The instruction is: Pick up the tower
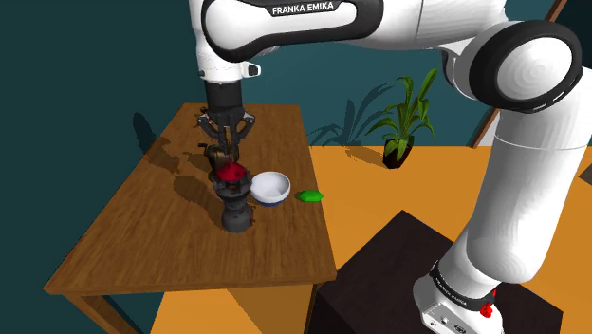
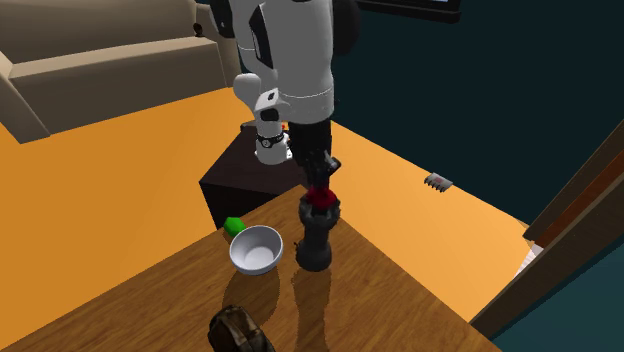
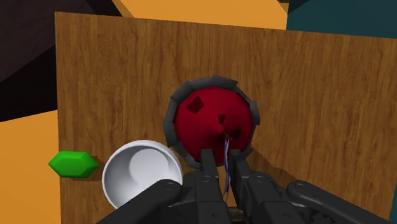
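Tower point(image 1: 235, 209) stands upright on the wooden table point(image 1: 142, 237), white bowl point(image 1: 271, 176) at its two o'clock in the shoulder view. It's dark grey and waisted, with a notched crown around a red dome. It looks rigid, solid and top-heavy, so the narrow waist is the place to grab. The gripper point(image 3: 222, 159) hovers above the crown, fingers almost together, clasping nothing.

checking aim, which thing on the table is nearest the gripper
The dark tower with the red top: it stands under the gripper; the white bowl and green block sit aside.
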Robot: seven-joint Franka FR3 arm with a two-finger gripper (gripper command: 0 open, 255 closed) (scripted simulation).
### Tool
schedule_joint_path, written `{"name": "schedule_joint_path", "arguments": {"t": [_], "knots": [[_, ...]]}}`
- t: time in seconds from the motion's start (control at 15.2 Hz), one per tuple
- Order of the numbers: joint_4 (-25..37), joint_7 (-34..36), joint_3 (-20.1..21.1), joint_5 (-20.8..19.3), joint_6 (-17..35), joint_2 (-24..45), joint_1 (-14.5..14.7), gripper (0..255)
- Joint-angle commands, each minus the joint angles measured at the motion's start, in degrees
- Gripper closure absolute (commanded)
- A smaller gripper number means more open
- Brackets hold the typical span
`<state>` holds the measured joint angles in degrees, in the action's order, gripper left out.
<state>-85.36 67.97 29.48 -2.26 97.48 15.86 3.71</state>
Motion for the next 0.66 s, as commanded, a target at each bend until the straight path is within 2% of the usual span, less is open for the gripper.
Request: {"name": "schedule_joint_path", "arguments": {"t": [0.0,0.46,0.59], "knots": [[1.5,0.1,0.1,0.0,-1.5,-0.1,0.1,255],[8.4,0.7,0.2,-0.5,-7.3,1.0,0.9,255],[8.5,0.7,0.2,-0.5,-7.5,1.0,0.9,255]]}}
